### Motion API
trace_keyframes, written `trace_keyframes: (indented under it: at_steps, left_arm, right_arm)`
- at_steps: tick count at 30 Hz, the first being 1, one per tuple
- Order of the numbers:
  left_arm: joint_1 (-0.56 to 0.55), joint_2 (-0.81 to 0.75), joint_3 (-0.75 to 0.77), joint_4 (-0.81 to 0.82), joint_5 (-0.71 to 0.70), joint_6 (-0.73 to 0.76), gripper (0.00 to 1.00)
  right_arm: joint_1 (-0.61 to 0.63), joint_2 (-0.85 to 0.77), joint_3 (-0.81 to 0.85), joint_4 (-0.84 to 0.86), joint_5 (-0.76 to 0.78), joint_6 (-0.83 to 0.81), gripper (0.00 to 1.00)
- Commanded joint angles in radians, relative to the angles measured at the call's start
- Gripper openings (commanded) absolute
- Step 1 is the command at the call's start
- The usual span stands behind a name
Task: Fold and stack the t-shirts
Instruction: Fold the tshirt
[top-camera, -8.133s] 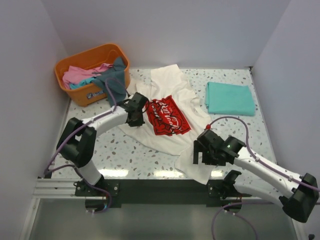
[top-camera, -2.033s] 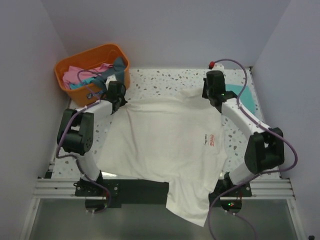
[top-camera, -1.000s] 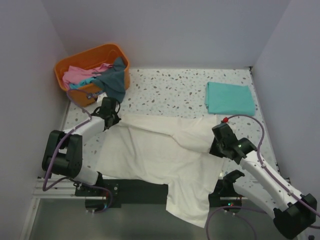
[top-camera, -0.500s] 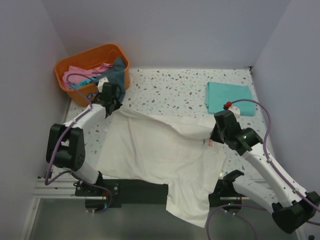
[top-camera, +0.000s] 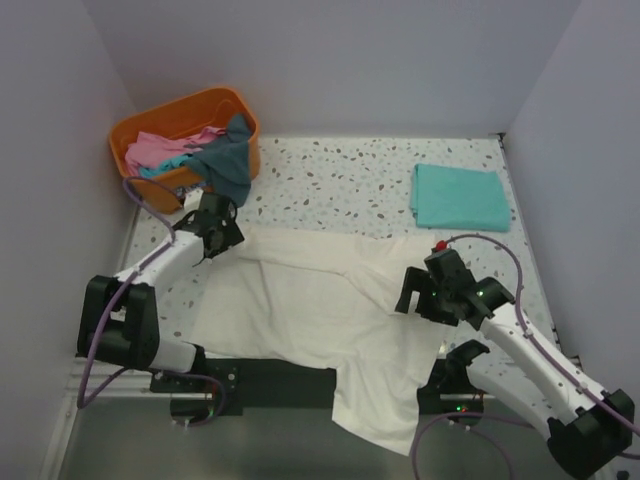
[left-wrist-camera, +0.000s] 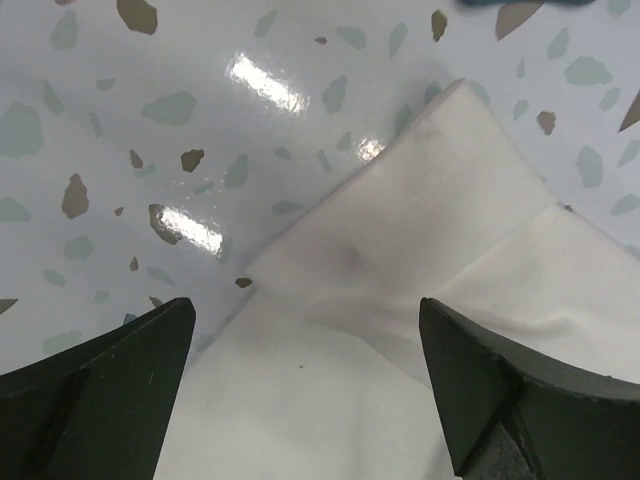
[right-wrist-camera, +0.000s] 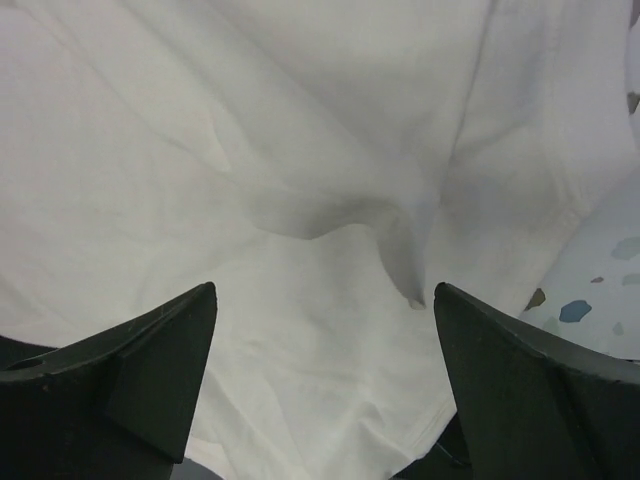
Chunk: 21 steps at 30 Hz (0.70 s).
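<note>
A cream-white t-shirt (top-camera: 310, 300) lies spread over the near half of the table, print side hidden, one part hanging over the front edge. My left gripper (top-camera: 225, 238) is open just above its far-left corner (left-wrist-camera: 400, 230), with nothing between the jaws (left-wrist-camera: 305, 320). Over the shirt's right side (right-wrist-camera: 250, 150) my right gripper (top-camera: 412, 300) is also open and holds nothing (right-wrist-camera: 325, 300). A teal-green t-shirt (top-camera: 460, 197) lies folded at the far right. Pink and dark grey-blue t-shirts (top-camera: 225, 165) are heaped in the basket.
The orange plastic basket (top-camera: 215, 105) stands at the far left corner, a dark shirt draped over its rim. Grey walls close in the table on three sides. Bare speckled tabletop (top-camera: 340, 180) lies between the basket and the teal shirt.
Both grippers have opened and let go of the cream-white shirt. Its far edge has dropped flat, and the right gripper has moved left and nearer over the cloth.
</note>
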<state>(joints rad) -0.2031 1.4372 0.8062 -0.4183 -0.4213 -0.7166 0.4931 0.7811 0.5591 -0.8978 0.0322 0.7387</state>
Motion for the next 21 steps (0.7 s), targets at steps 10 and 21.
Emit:
trace_keyframes:
  at_steps: [10, 21]
  left_arm:
    - [-0.009, 0.067, 0.248, 0.058, 0.209, 0.051, 1.00]
    - [-0.009, 0.316, 0.268, 0.121, 0.253, 0.078, 1.00]
  right_arm:
    - [0.002, 0.230, 0.311, 0.169, -0.001, -0.045, 0.99]
    - [0.041, 0.425, 0.030, 0.453, -0.296, 0.039, 0.98]
